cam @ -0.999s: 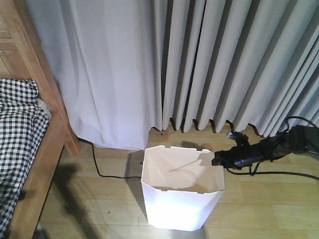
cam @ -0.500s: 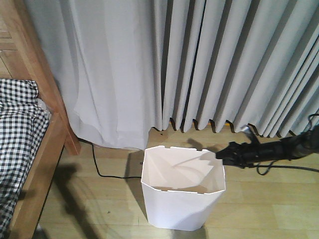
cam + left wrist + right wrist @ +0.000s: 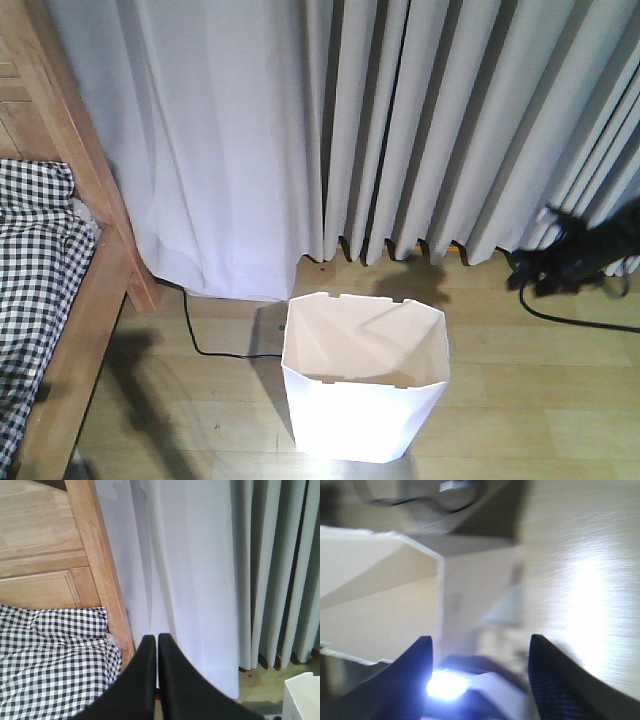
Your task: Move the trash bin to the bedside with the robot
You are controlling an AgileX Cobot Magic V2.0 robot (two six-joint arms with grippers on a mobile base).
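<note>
The white trash bin [image 3: 365,400] stands upright on the wood floor, about a bin's width to the right of the wooden bed frame [image 3: 100,290] with its checked bedding [image 3: 35,260]. My right gripper [image 3: 540,265], a blurred black shape, is off to the bin's right, apart from its rim. In the right wrist view it [image 3: 480,645] is open and empty, with the bin's corner [image 3: 475,595] ahead of it. My left gripper [image 3: 152,641] is shut on nothing, facing the bed frame [image 3: 107,595], the bedding [image 3: 50,650] and the curtain. A bin corner [image 3: 302,695] shows at lower right.
Grey floor-length curtains [image 3: 400,130] hang right behind the bin. A black cable [image 3: 200,335] runs over the floor between bed and bin. Another cable [image 3: 570,318] trails from the right arm.
My right arm has pulled back from the bin's right rim, moving right and up toward the curtain. The bin has stayed about where it was.
</note>
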